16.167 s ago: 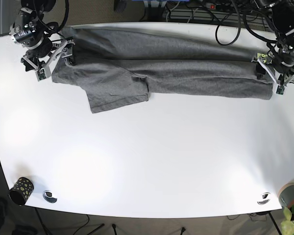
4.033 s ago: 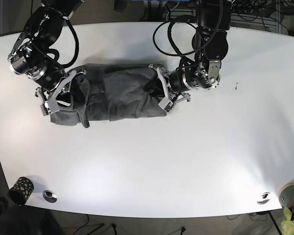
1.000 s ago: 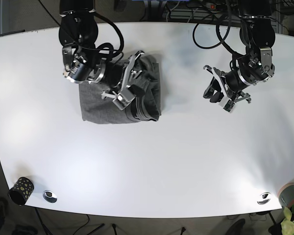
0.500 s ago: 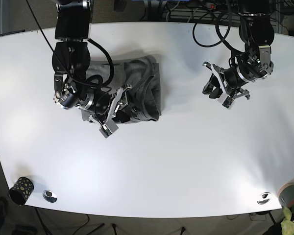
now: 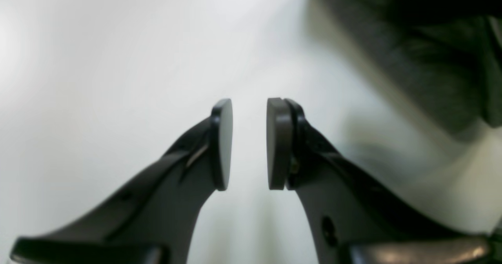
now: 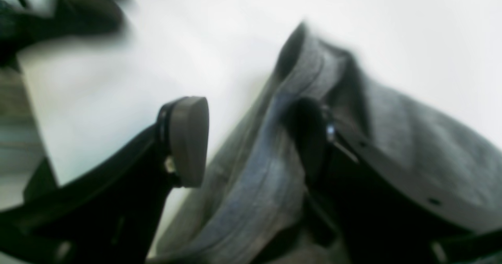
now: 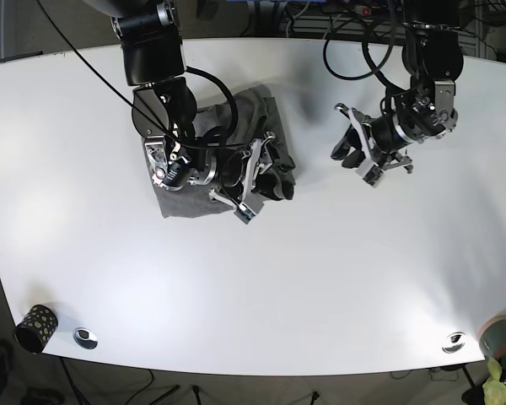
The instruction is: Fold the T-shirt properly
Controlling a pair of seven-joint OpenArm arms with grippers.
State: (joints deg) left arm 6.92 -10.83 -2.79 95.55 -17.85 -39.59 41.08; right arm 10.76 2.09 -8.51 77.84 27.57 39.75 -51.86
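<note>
Gripper, left (image 5: 249, 144): left wrist view shows a narrow gap, nothing held, white bench (image 5: 98, 60) beneath.

Right wrist view: right gripper (image 6: 251, 138) wide, straddling a bunched edge of the grey T-shirt (image 6: 411, 146).

Base view: T-shirt (image 7: 181, 194) now a compact bundle at left-centre; half a second ago the right gripper (image 7: 251, 187) sat lower-left. Reads as final tidying.

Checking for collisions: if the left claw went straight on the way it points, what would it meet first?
Probably bare table: the left claw, slightly open, faces white surface; the T-shirt lies off to one side.
</note>
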